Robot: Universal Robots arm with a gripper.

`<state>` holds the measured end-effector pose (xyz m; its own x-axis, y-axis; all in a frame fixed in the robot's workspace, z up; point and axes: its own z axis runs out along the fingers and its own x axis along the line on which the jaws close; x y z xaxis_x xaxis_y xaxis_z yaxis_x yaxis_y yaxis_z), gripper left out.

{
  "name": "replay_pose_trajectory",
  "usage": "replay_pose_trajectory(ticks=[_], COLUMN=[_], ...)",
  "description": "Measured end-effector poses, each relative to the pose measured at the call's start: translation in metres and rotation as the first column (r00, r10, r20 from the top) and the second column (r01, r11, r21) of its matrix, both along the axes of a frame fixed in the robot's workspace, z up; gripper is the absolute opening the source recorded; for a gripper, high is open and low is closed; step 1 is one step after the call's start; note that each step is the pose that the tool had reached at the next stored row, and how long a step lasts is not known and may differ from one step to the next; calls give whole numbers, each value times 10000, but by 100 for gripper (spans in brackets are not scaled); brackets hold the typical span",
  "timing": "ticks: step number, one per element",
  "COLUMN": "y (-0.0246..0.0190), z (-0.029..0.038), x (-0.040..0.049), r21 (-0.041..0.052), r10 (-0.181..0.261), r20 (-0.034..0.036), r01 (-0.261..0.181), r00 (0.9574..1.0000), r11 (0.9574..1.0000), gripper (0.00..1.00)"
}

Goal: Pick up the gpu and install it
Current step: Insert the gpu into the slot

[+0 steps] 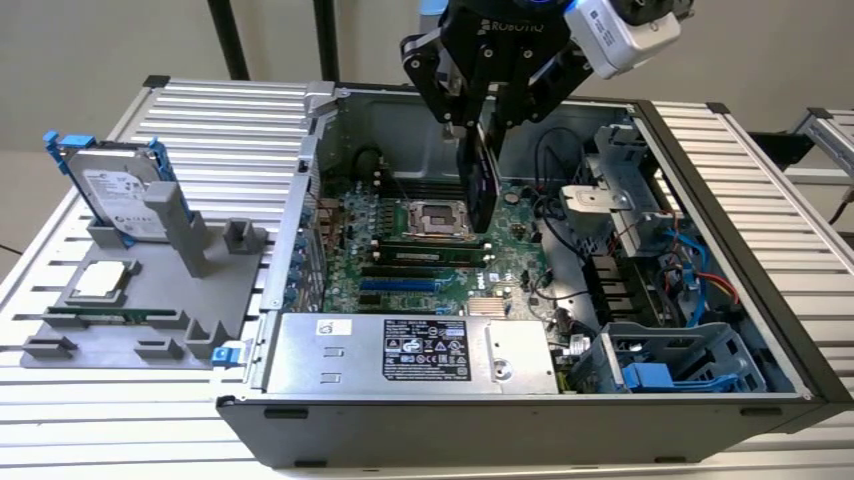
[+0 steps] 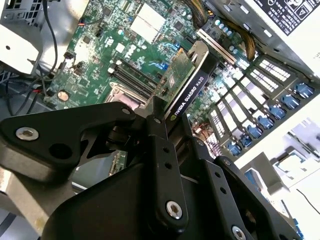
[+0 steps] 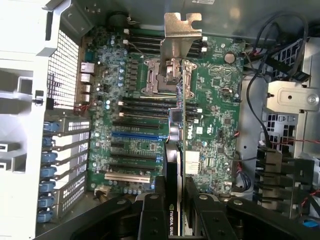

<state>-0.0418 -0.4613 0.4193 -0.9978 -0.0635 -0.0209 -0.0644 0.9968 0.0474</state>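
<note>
A: Now, where do we find the gpu point(image 1: 481, 175)?
B: We find it in the upper middle of the exterior view, held edge-down above the motherboard point(image 1: 400, 250) inside the open computer case point(image 1: 467, 435), not seated in a slot.
A: And how do we read the gripper point(image 1: 474, 128)?
B: Its fingers are closed on the card's upper edge, clamping it. In the first wrist view we mark the silver bracket point(image 3: 181, 37) at the card's far end, seen against the processor socket point(image 3: 155, 80).
</note>
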Motion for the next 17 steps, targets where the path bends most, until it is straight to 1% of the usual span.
replay_pose_trajectory(ticks=[17], y=[0], z=[0], x=[0], r21=[0], r10=[400], r20=[0], r01=[-400], r00=[9992], r11=[9992], gripper=[0])
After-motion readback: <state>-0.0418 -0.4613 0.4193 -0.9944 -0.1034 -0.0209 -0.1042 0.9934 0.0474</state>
